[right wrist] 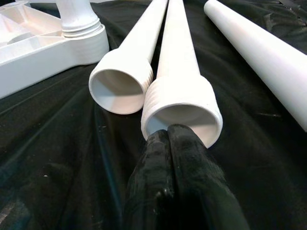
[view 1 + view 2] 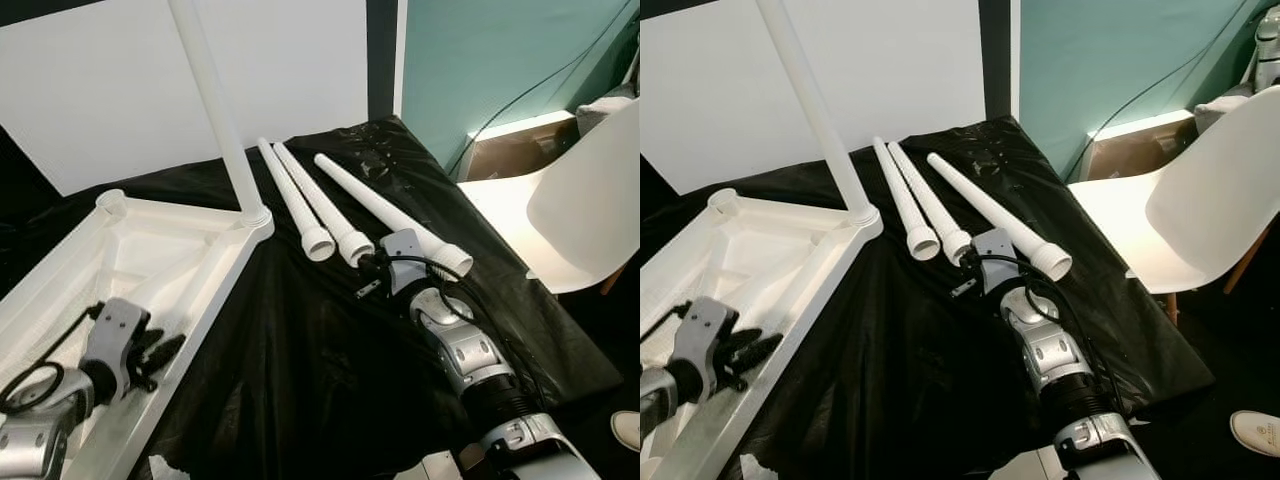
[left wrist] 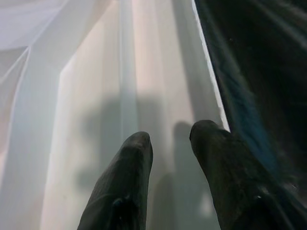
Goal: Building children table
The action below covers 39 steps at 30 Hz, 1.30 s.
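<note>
On black sheet (image 2: 300, 340), three white legs (image 2: 336, 214), hollow-ended

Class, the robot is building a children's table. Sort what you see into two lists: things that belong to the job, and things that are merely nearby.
Belongs to the job:
- upturned tabletop
- fitted leg, upright in its corner
- three loose legs lying on the black sheet
- right gripper, at the middle leg's open end
- left gripper, over the tabletop

Merely nearby:
- white chair
- black sheet
- white panel

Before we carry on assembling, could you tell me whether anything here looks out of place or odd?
Nothing looks damaged. The white plastic tabletop lies upside down on the black sheet with one leg fitted; three loose white tapered legs lie alongside. The right end effector, shut, noses the middle leg's open end.
</note>
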Available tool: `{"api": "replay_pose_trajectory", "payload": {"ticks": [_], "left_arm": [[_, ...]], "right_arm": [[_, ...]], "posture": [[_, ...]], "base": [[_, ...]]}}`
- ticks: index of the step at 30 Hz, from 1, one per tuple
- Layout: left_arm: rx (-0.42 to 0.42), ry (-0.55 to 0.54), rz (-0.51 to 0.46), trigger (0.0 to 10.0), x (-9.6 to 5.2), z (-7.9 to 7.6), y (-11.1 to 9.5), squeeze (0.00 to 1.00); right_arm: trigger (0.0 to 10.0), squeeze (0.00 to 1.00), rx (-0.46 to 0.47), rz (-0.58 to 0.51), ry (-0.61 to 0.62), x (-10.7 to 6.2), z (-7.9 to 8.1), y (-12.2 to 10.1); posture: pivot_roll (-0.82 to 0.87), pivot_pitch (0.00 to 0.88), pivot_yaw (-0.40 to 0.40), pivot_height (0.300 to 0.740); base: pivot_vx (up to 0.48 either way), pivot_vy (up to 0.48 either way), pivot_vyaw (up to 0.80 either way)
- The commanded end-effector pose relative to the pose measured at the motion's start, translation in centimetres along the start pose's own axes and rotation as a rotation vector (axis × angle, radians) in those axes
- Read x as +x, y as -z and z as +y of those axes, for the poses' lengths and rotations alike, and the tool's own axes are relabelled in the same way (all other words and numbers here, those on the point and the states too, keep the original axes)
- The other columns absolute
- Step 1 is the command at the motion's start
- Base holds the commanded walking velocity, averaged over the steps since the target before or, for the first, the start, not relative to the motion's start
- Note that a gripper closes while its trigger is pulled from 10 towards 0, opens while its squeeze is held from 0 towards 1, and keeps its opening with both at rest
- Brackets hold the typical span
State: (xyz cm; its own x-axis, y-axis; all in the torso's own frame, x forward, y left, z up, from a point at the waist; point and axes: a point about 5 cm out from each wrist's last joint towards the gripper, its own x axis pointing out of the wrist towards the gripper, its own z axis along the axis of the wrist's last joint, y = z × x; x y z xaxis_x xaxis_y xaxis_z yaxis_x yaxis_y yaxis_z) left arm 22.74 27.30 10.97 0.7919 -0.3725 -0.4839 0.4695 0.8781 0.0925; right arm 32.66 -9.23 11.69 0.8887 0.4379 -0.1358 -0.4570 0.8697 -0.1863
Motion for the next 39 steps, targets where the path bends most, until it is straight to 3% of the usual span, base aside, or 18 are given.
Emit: {"api": "replay_pose_trajectory", "payload": {"ticks": [1,2,3,6,7,8,11,15,19,25,30,33,39], "left_arm": [[-0.031,0.109,-0.010,10.0,-0.2,-1.1,0.0,0.00],[-0.049,0.148,-0.027,10.0,-0.3,-1.6,-0.2,0.00],[-0.064,0.178,-0.047,10.0,-0.3,-2.0,-0.4,0.11],[-0.071,0.195,-0.063,10.0,-0.3,-2.3,-0.6,0.13],[-0.076,0.176,-0.083,10.0,-0.2,-2.0,-0.9,0.27],[-0.099,0.137,-0.112,10.0,-0.3,-1.3,-1.3,0.27],[-0.130,0.096,-0.151,10.0,-0.5,-0.4,-1.9,0.27],[-0.159,0.123,-0.185,10.0,-1.0,-0.4,-2.4,0.27],[-0.105,0.231,-0.104,10.0,-1.0,-2.6,-1.9,0.25],[-0.113,0.225,-0.064,10.0,-0.6,-2.9,-1.1,0.24],[-0.135,0.309,-0.099,10.0,-1.0,-4.0,-1.7,0.22],[-0.105,0.234,0.006,10.0,0.1,-3.7,0.0,0.21],[-0.098,0.248,0.040,10.0,0.3,-4.1,0.4,0.21]], "right_arm": [[10.0,0.00,-0.002,-0.004,-0.018,0.3,0.3,-0.3],[10.0,0.00,-0.003,-0.003,-0.017,0.3,0.3,-0.3],[10.0,0.00,-0.004,-0.001,-0.015,0.3,0.2,-0.3],[10.0,0.00,-0.004,0.000,-0.014,0.3,0.2,-0.3],[10.0,0.00,-0.005,0.001,-0.014,0.3,0.2,-0.2],[10.0,0.00,-0.005,0.003,-0.014,0.3,0.2,-0.2],[10.0,0.00,-0.006,0.006,-0.015,0.2,0.2,-0.1],[10.0,0.00,-0.007,0.008,-0.014,0.2,0.3,-0.1],[10.0,0.00,-0.006,0.010,-0.011,0.2,0.3,0.0],[10.0,0.00,-0.004,0.009,-0.012,0.3,0.3,0.0],[10.0,0.00,-0.007,0.013,-0.008,0.2,0.2,0.1],[10.0,0.00,-0.007,0.012,-0.008,0.3,0.3,0.0],[10.0,0.00,-0.007,0.010,-0.008,0.4,0.3,0.0]], "posture": [[-0.05,0.000,0.098,0.740],[-0.05,0.000,0.097,0.740],[-0.05,0.000,0.097,0.740],[-0.05,0.000,0.096,0.740],[-0.05,0.000,0.095,0.740],[-0.05,0.000,0.095,0.740],[-0.05,0.000,0.096,0.740],[-0.05,0.000,0.097,0.740],[-0.05,0.000,0.102,0.740],[-0.05,0.000,0.102,0.740],[-0.05,0.000,0.102,0.740],[-0.05,0.000,0.102,0.740],[-0.05,0.000,0.104,0.740]], "base": [[0.000,0.000,0.00],[0.000,0.000,0.00],[0.000,0.000,0.00],[0.000,0.000,0.00],[0.000,0.000,0.00],[0.000,0.000,0.00],[0.000,0.000,0.00],[0.000,0.000,0.00],[0.000,0.000,0.00],[0.000,0.000,0.00],[0.000,0.000,0.00],[0.000,0.000,0.00],[0.000,0.000,0.00]]}}
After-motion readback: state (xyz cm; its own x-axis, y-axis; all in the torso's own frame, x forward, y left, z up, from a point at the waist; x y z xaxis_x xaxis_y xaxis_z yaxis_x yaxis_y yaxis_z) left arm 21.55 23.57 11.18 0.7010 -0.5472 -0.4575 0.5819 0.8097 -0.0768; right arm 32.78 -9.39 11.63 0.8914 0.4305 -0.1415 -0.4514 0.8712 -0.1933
